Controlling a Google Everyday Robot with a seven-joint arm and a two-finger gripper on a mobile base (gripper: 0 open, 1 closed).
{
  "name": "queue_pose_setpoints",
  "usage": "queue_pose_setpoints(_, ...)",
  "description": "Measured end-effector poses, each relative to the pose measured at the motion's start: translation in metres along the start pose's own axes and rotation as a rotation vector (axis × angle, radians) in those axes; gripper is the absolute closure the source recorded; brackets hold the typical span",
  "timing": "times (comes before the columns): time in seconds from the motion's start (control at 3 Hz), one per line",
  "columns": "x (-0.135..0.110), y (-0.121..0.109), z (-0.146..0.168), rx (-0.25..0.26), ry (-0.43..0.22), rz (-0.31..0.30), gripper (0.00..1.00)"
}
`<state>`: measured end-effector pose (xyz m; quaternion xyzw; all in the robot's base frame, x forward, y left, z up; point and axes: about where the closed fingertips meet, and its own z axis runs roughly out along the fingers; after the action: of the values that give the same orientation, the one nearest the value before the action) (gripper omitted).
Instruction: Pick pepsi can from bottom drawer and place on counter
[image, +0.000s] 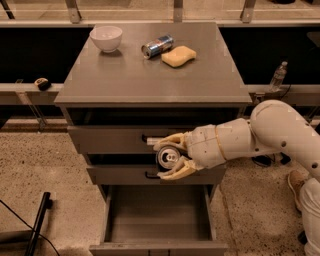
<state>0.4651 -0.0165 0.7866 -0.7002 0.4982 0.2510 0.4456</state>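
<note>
My gripper (169, 157) is shut on the pepsi can (168, 158), whose silver top with its pull tab faces the camera. The fingers (171, 141) sit above and below the can. I hold it in the air in front of the two upper drawers, above the bottom drawer (158, 216), which is pulled open and shows a plain grey interior with nothing in it. The counter (150, 75) is the flat grey top of the cabinet, higher than the can.
On the counter stand a white bowl (106, 38), a slim silver-and-blue can (157, 45) lying on its side, and a yellow sponge (178, 55). A small bottle (277, 76) stands on a ledge at the right. A black pole (38, 223) lies on the floor at lower left.
</note>
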Motion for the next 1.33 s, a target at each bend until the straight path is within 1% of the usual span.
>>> queue_pose_setpoints(0.33, -0.017, -0.033, -0.018, 0.038, 0.096, 0.01, 1.0)
queue_pose_setpoints(0.67, -0.052, -0.082, -0.06, 0.156, 0.138, 0.023, 1.0)
queue_pose_setpoints(1.0, -0.046, -0.109, -0.114, 0.319, 0.159, 0.16, 1.0)
queue_pose_setpoints(1.33, -0.043, -0.113, -0.121, 0.344, 0.158, 0.203, 1.0)
